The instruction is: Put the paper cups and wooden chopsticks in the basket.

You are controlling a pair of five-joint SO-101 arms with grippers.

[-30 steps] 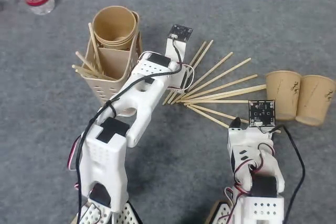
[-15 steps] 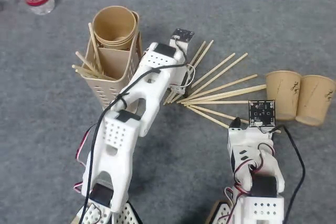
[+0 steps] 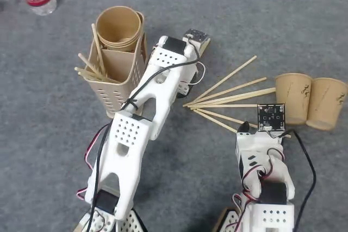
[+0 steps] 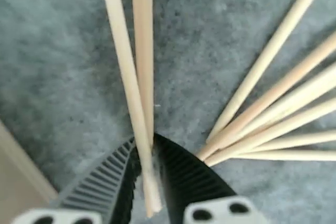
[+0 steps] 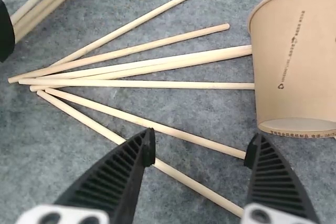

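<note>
Overhead, the left arm (image 3: 155,93) reaches past the basket (image 3: 117,88), which already holds stacked cups (image 3: 118,25) and several sticks. The loose chopsticks (image 3: 231,97) fan out from one shared point on the carpet (image 3: 54,150), so their bunched ends are easy to pinch there. 2 paper cups (image 3: 293,99) lie on their sides at the fan's far end, near the right arm (image 3: 261,156).

In the left wrist view, the left gripper (image 4: 147,177) is clenched on a held pair (image 4: 137,66) of chopsticks near 1 end, probably so the long part can tip into the basket.

In the right wrist view, the right gripper (image 5: 202,150) is spread wide and empty over the fan's nearest sticks.

Since 1 s ago the left arm has stretched forward, its wrist has swung toward the fan, and the fan's uppermost sticks are gathered at its gripper. The right arm has not moved.
</note>
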